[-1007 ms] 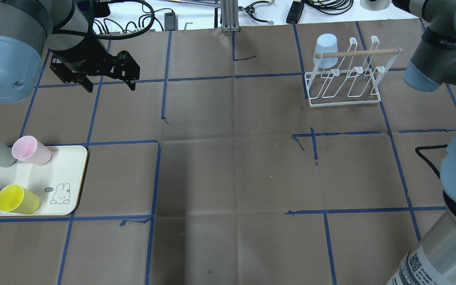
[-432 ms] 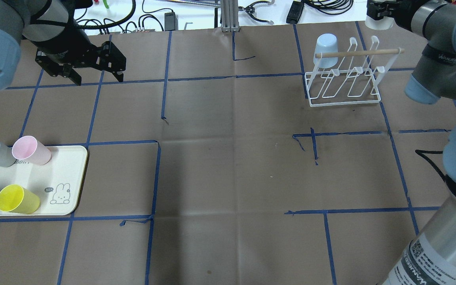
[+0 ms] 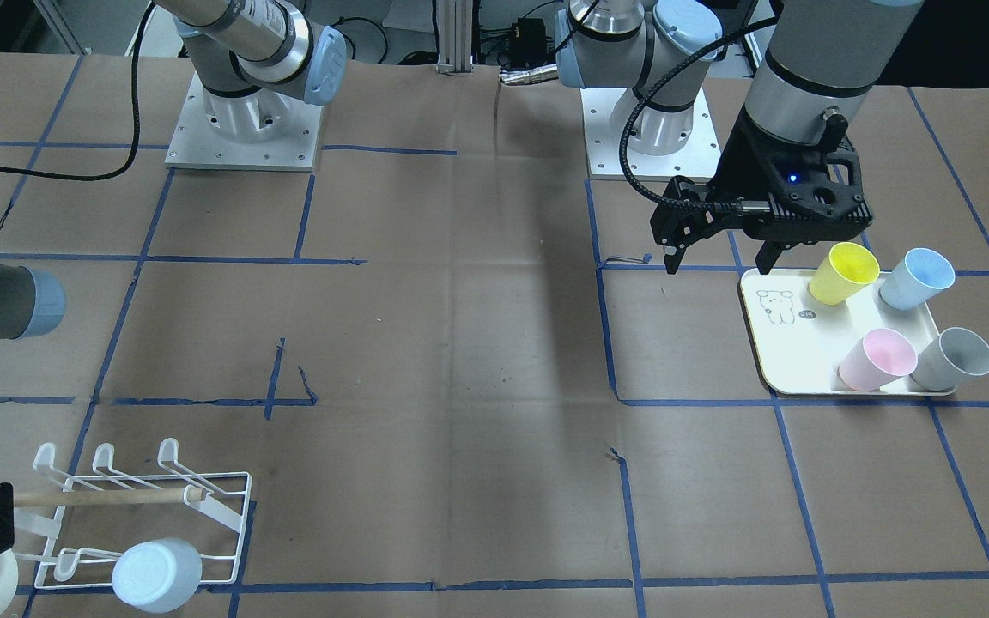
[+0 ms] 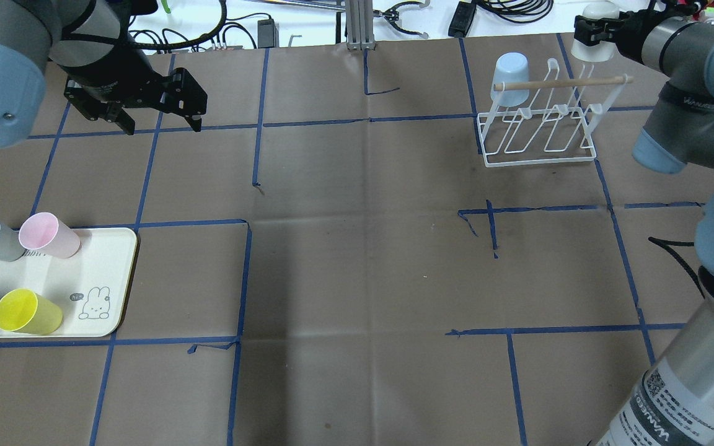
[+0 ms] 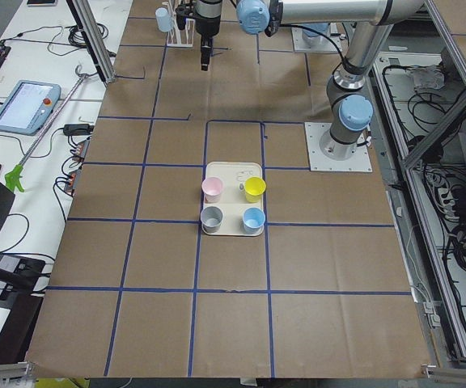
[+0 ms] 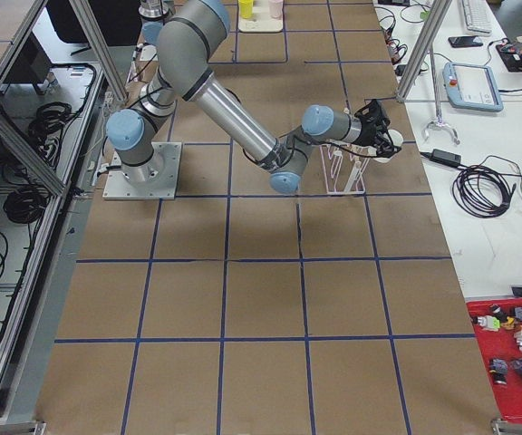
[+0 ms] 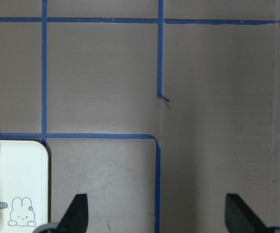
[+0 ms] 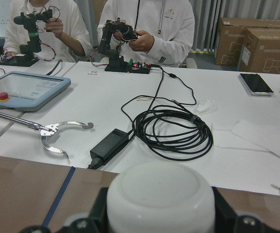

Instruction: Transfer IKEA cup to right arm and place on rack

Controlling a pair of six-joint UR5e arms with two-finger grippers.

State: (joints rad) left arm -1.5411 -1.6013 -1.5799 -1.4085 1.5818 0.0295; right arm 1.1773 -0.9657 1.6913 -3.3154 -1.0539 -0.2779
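Right claw: our right claw (image 4: 591, 38) sits in the upper right of the overhead view, clenched around a white cup (image 4: 592, 43) held bottom-first.
White cup: it hangs just beyond the far right end of the rack (image 4: 540, 133), not yet on a prong; the wrist view shows its base (image 8: 159, 196) filling the lower centre.
Rack: a pale blue cup (image 4: 511, 77) already sits upside down on its upper-left prong; the other prongs look free.
Left claw: our left claw (image 4: 160, 122), upper left, is released and empty, well apart from the tray (image 4: 118, 282) of four cups at lower left.
Risk: we judge the dowel (image 4: 561, 82) crosses our path; clipping it could tip the light rack or knock the cup askew.
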